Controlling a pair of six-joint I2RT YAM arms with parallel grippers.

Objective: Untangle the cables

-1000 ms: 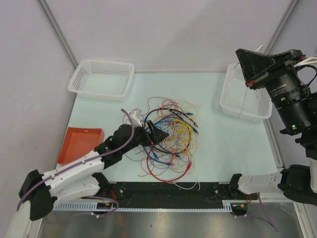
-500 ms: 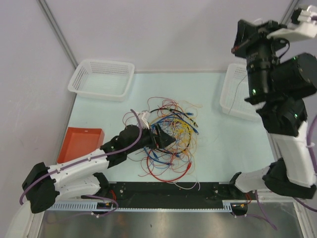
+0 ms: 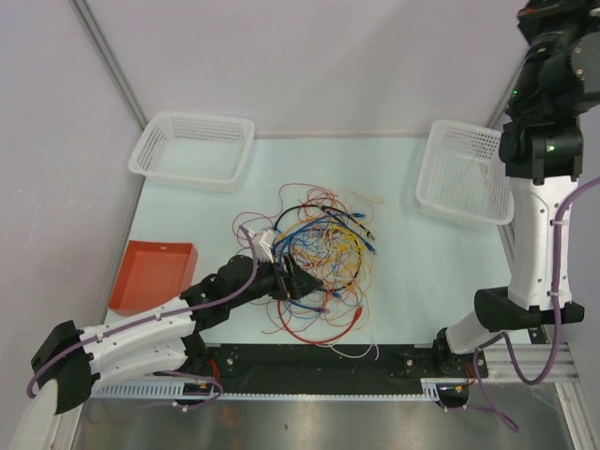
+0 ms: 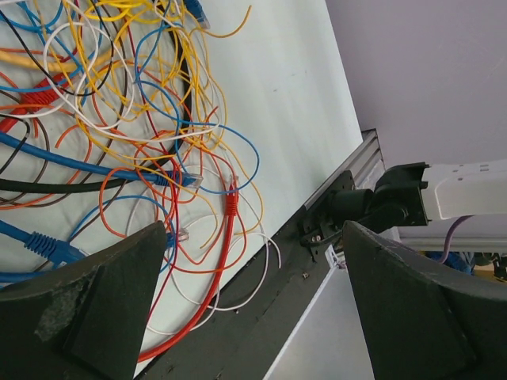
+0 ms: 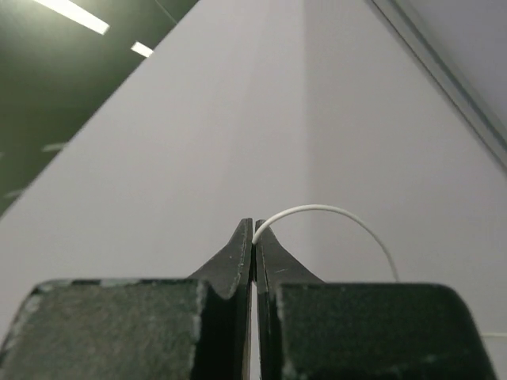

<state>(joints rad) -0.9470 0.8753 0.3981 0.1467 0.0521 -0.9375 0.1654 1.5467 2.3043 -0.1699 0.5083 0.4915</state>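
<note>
The cables [image 3: 323, 258] lie in one loose heap at the middle of the pale table [image 3: 422, 272], between two white baskets [image 3: 197, 120] at the far corners. The heap consists of thin wires in red, orange, yellow, blue and black, looped over one another. A long red loop forms its near edge.

The left wrist view shows a red cable [image 4: 230, 207] ending in a small red plug, a thicker blue cable [image 4: 79, 164] with a clear plug tip, and fine yellow wires [image 4: 119, 79] crossing above them.

The left gripper [image 3: 298, 279] sits low at the near-left side of the heap. Its fingers [image 4: 103, 309] are spread wide, with nothing clamped.

The right arm [image 3: 548, 141] stands high at the right edge. The right gripper [image 5: 253, 237] is closed, pinching a thin white wire [image 5: 317, 208] that arcs away to the right.
</note>
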